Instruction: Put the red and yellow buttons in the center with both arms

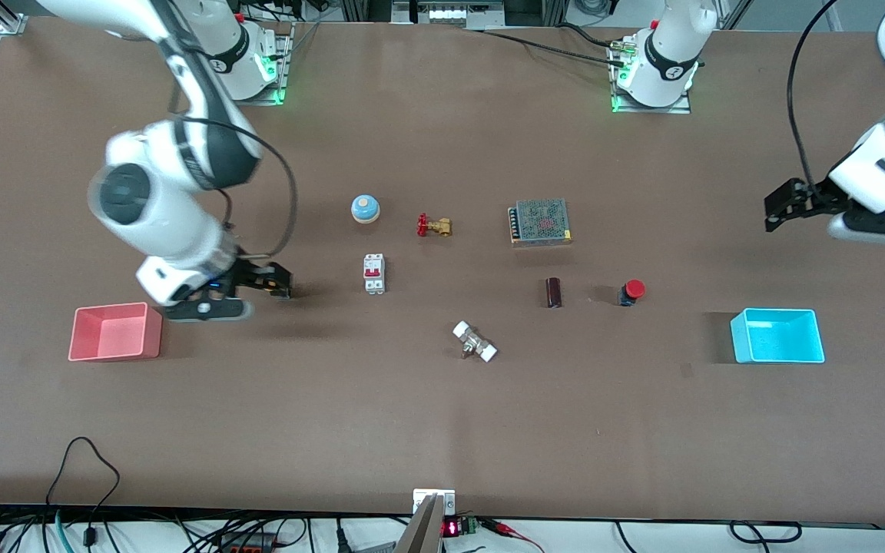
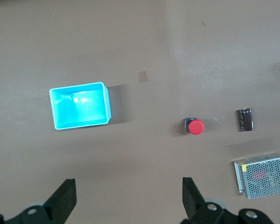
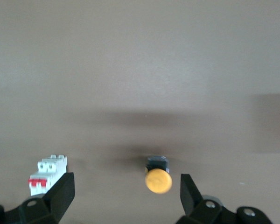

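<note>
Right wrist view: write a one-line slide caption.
Right hand open above the yellow button, circuit breaker beside it.

The left gripper (image 2: 126, 200) hangs open over bare brown tabletop (image 2: 144, 42). Below it a red button (image 2: 194, 126) lies between a cyan bin (image 2: 79, 105) and a small dark cylinder (image 2: 245, 120). A metal mesh box (image 2: 261, 176) sits near the cylinder.

From the front we cannot see the yellow button (image 3: 158, 177); the right gripper (image 1: 273, 280) covers that spot on the counter. The left arm (image 1: 884, 165) runs off the frame edge. The red button's (image 1: 631, 291) black body is too small for us to read.
</note>
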Controlling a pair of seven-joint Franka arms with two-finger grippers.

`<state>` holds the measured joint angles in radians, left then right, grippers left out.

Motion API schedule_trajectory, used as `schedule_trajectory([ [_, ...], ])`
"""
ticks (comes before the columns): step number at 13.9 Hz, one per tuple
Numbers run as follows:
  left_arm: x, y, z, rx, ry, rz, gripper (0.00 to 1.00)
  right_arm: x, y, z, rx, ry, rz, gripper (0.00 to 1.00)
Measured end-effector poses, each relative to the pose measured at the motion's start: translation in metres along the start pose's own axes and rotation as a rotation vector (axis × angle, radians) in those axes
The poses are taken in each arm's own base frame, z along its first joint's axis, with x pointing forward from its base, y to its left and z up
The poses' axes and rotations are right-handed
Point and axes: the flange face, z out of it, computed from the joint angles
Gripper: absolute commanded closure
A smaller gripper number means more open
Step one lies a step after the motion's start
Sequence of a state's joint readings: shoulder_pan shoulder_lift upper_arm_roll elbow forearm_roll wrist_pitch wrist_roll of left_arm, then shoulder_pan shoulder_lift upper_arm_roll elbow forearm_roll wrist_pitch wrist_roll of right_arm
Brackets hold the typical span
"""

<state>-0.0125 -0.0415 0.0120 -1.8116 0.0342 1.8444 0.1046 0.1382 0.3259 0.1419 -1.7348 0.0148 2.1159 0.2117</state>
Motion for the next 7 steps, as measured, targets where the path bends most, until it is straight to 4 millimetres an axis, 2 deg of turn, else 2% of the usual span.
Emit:
schedule_trajectory([
  [3,-0.014,0.001,-0.006,-0.008,-0.072,0.000,0.00,-0.009,0.056,-0.063,-0.021,-0.047,0.022,0.00],
  [6,-0.014,0.007,-0.011,-0.008,-0.080,0.012,0.00,-0.019,0.110,-0.124,-0.037,-0.064,0.020,0.00],
  [7,-0.014,0.008,-0.011,-0.008,-0.080,0.014,0.00,-0.020,0.125,-0.138,-0.038,-0.050,0.021,0.00],
])
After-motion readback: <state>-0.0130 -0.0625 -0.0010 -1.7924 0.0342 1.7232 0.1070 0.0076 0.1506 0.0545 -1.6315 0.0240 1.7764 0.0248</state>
